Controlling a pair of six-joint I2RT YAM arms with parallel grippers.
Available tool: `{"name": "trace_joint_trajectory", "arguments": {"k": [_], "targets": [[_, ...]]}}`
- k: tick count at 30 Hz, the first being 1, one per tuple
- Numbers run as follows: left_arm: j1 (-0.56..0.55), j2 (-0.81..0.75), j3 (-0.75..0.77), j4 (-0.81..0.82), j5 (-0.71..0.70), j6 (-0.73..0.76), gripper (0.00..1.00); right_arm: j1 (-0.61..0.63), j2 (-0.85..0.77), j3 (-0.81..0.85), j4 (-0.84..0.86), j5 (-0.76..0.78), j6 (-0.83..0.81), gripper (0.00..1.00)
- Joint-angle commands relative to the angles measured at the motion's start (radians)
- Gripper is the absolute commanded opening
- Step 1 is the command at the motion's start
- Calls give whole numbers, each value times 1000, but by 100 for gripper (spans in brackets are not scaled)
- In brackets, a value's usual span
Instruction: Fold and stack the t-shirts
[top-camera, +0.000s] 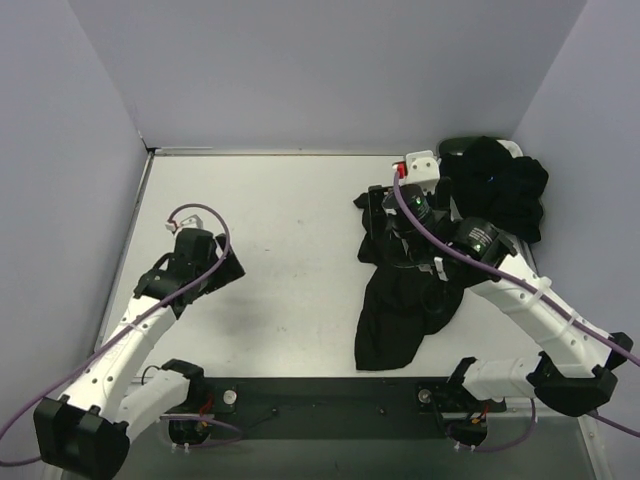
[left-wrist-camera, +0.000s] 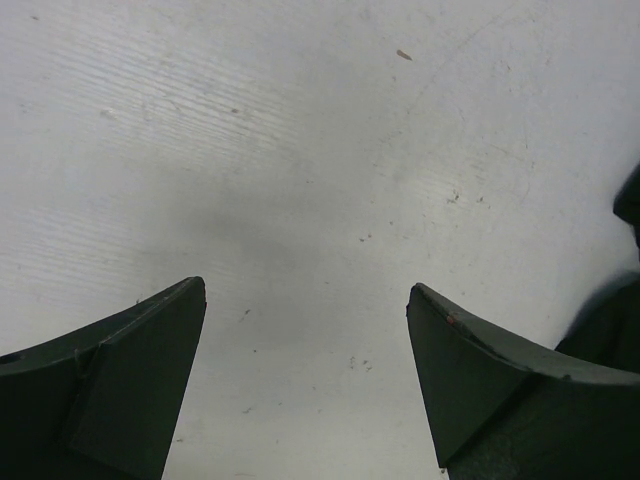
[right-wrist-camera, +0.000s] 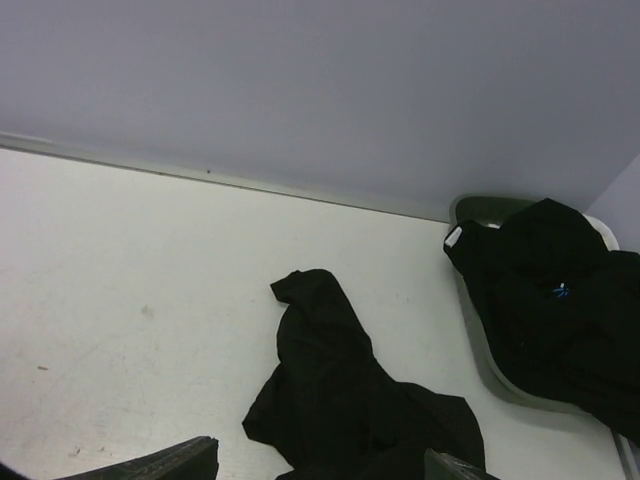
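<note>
Left gripper and right gripper both wide open, arms outstretched.

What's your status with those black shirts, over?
Left hand open over bare table. Right hand open above crumpled black shirt, unfolded. More black shirts heaped in basket, far right. Nothing in the way.

We note plain pale lavender walls on three sides, a scuffed white table, grey trim where they meet; light even.
</note>
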Motion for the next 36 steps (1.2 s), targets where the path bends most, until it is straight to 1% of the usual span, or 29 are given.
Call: {"name": "trace_joint_trajectory", "arguments": {"k": [1, 3, 4, 6, 7, 8, 9, 12, 13, 14, 16, 17, 18, 20, 21, 26, 33, 36], "targets": [[-118, 89, 52, 98, -43, -36, 91, -74, 91, 41, 47, -48, -33, 81], [-151, 132, 78, 115, -43, -36, 91, -130, 151, 19, 97, -142, -34, 80], [-171, 175, 89, 126, -49, -36, 91, -191, 174, 5, 141, -232, -28, 80], [-214, 218, 124, 132, -65, -36, 91, -257, 264, 10, 189, -316, -18, 79], [-223, 252, 135, 140, -67, -36, 91, -283, 300, 27, 209, -353, -16, 78], [-237, 269, 144, 144, -70, -36, 91, -329, 378, 43, 223, -389, -16, 78], [-240, 283, 156, 144, -75, -38, 91, -348, 419, 66, 230, -415, -21, 77], [-243, 301, 158, 151, -73, -44, 91, -403, 606, 206, 227, -481, -37, 77], [-243, 294, 153, 157, -73, -44, 91, -411, 646, 246, 212, -487, -44, 77], [-243, 287, 147, 157, -76, -44, 91, -418, 720, 317, 207, -489, -57, 77], [-241, 272, 141, 149, -81, -42, 91, -446, 792, 388, 180, -496, -64, 76], [-241, 267, 138, 146, -84, -41, 91, -458, 867, 436, 161, -504, -65, 76], [-241, 263, 135, 144, -84, -41, 91, -474, 904, 520, 119, -513, -65, 76], [-241, 251, 123, 144, -84, -39, 91, -484, 997, 602, 82, -529, -67, 76], [-240, 246, 115, 144, -78, -41, 91, -487, 1019, 651, 65, -527, -73, 75], [-238, 244, 86, 166, -56, -44, 91, -514, 1141, 737, 42, -556, -61, 75], [-237, 249, 73, 183, -52, -45, 91, -534, 1208, 743, 32, -599, -36, 75], [-237, 257, 72, 189, -46, -47, 91, -537, 1233, 757, 28, -602, -36, 72]]}}
